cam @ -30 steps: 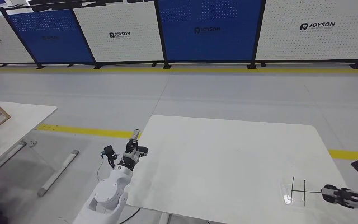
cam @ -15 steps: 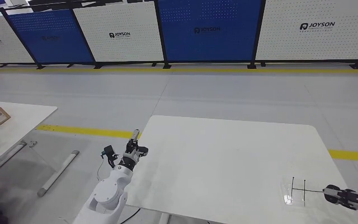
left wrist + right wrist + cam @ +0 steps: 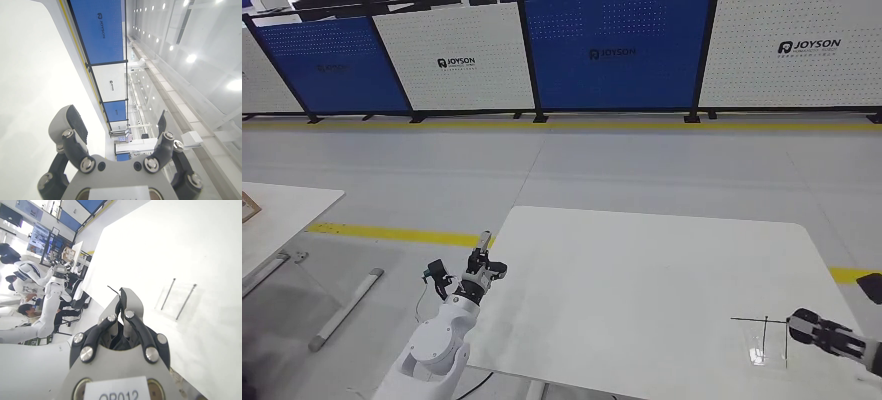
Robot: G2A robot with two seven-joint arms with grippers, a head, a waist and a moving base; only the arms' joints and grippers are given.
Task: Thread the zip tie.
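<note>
Zip tie [image 3: 752,320] near table [image 3: 642,290] edge

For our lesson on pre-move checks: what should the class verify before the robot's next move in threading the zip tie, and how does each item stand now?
1. Right gripper shut on the zip tie: ok.
2. A free length of zip tie sticks out beyond the fingertips, ready to lead: ok.
3. Both pins lie flat on the clear base: ok.
4. Zip tie lined up with the gap between the pins: cannot tell; in the top view it crosses them, but its height and depth are unclear.
5. Left gripper open, at the opposite edge of the table, well apart from the pins: ok.
</note>
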